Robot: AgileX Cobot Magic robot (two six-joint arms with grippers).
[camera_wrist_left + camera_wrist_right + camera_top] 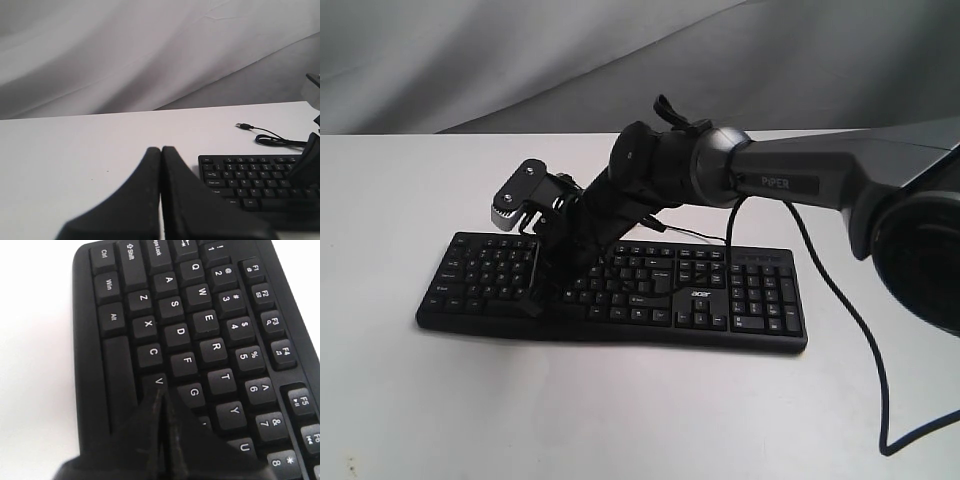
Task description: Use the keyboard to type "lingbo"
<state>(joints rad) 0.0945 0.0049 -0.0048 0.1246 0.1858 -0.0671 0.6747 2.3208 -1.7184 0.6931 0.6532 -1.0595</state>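
Two things, said the operator: where did the keyboard (750, 290) lie, and how stood your end effectors?

I said: it lay flat on the white counter (620, 410), long side running left to right, with its cable (272, 137) loose beyond the far edge. My right end effector (161, 392) had its fingers pressed together, holding nothing. It reached across to the left half of the keys, the tip down at the edge of V (159, 381), just beside G (194, 391). My left end effector (161, 150) was likewise closed and empty, over bare counter off the keyboard's left end.

Which letter was in hand?

By my reckoning g or b. B was hidden under my fingers, so I could not tell which, nor whether any key was pressed. The next move called for lifting clear, then travelling right to the following letter and setting the tip on one key alone.
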